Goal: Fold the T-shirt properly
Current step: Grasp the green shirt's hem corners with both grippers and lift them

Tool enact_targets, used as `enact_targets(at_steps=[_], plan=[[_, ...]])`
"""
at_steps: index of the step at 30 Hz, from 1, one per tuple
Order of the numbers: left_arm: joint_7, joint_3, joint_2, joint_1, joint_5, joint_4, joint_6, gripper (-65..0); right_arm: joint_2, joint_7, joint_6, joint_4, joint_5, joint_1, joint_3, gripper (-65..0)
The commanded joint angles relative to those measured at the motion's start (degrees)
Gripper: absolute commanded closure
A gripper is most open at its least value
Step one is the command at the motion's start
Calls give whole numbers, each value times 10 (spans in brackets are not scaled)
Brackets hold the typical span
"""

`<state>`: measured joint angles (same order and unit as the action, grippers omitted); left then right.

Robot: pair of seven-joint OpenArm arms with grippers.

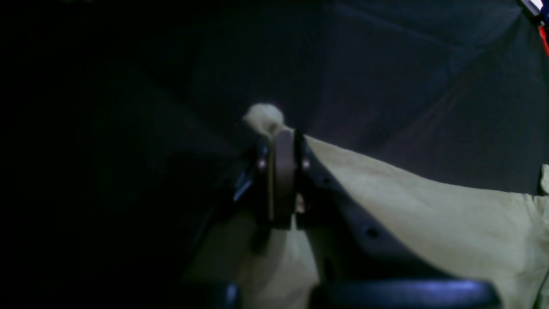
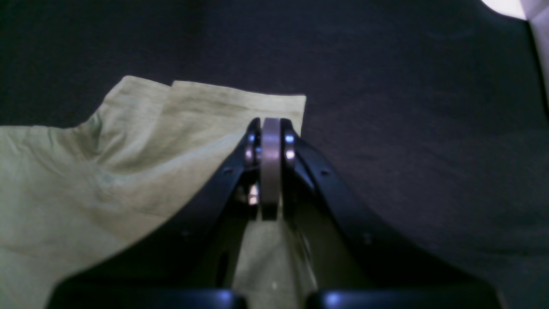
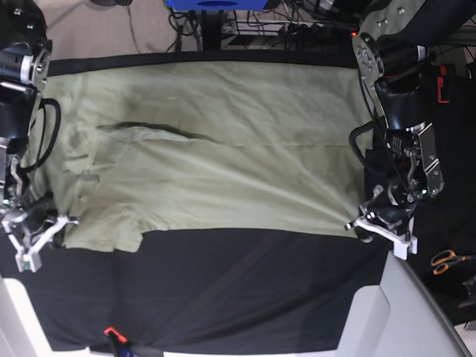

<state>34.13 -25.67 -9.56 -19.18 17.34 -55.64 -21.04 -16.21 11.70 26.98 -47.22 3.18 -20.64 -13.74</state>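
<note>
Pale sage-green cotton in the left jaws: the left gripper (image 1: 283, 141) has its jaws pressed together on a bunched corner of the T-shirt (image 1: 429, 214); a small puff of cloth pokes out past the tips.
Left gripper in the base view: the left gripper (image 3: 370, 221) sits at the shirt's lower corner on that view's right side, the cloth drawn to a point where it is pinched.
Right jaws: the right gripper (image 2: 271, 128) is pinching the T-shirt (image 2: 128, 163) just beside a squared, hemmed corner; no gap shows between the jaws.
Right gripper in the base view: the right gripper (image 3: 37, 230) is at the shirt's lower corner on that view's left side, touching the cloth edge.
T-shirt position: the T-shirt (image 3: 216, 163) lies spread widthwise across the far half of the surface, held at both near corners.
T-shirt lie: one layer is folded over another, with a dark crease running across the left-centre and a stepped lower edge near the right gripper.
Surface: a black cloth (image 3: 223, 290) covers the surface; its near half is bare of the shirt.
Nearby items: orange-handled scissors (image 3: 446, 260) lie on the base view's right, well apart from the shirt; a small orange-and-black object (image 3: 113, 336) sits at the near edge.
</note>
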Motion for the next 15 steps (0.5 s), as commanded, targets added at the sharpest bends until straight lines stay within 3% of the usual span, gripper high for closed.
enact_targets(at_steps=[1, 15], plan=[[-2, -1, -6, -13, 9, -21, -2, 0, -13, -18, -3, 4, 6, -15, 2, -2], [7, -1, -7, 81, 10, -125, -2, 0, -51, -37, -3, 33, 6, -2, 5, -2]])
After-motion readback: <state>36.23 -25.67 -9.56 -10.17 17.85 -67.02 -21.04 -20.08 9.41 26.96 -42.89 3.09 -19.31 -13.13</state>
